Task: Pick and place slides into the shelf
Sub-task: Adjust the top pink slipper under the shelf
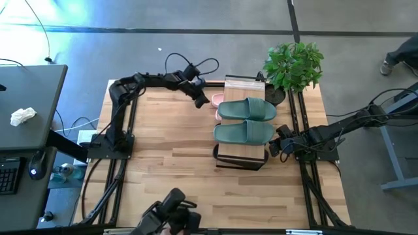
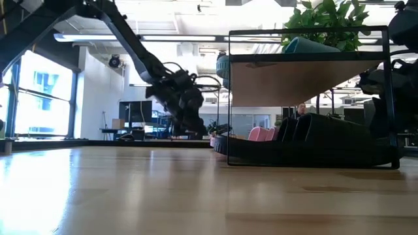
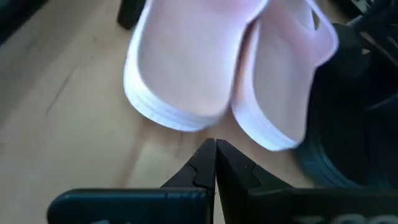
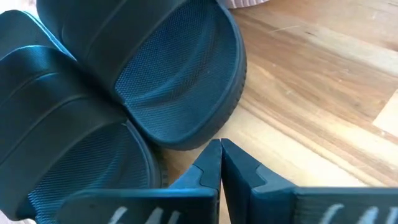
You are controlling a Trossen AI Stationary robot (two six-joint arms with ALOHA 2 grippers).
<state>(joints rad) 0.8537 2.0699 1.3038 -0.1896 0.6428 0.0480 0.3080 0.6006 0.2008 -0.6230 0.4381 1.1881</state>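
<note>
Sage-green rubber shows plainest: the 2 green slides (image 1: 245, 120) lie side by side on the top board of the shelf (image 1: 243, 85), covering most of it in the high view. From the low view only a sliver of green peeks over the board's edge.

Under that board sit the black slides (image 2: 326, 140) — dark shapes on the bottom level, their outlines hard to separate from the black frame. The right wrist view shows 2 of them close up (image 4: 155, 74), toes toward the camera, cut off by the picture's edges.

The pink slides (image 3: 217, 68) rest on the shelf's bottom level at the far end, heels sticking out on its left side; from above only a small pink patch (image 1: 218, 100) shows past the arm and the green pair.

The left gripper (image 3: 216, 163) hovers just short of the pink heels, its fingers pressed together with nothing between them. The right gripper (image 4: 221, 163) sits near the black slides at the shelf's right side, jaws likewise closed and empty.

A potted plant (image 1: 294, 64) stands at the table's far right corner — its pot mostly hidden by leaves.
</note>
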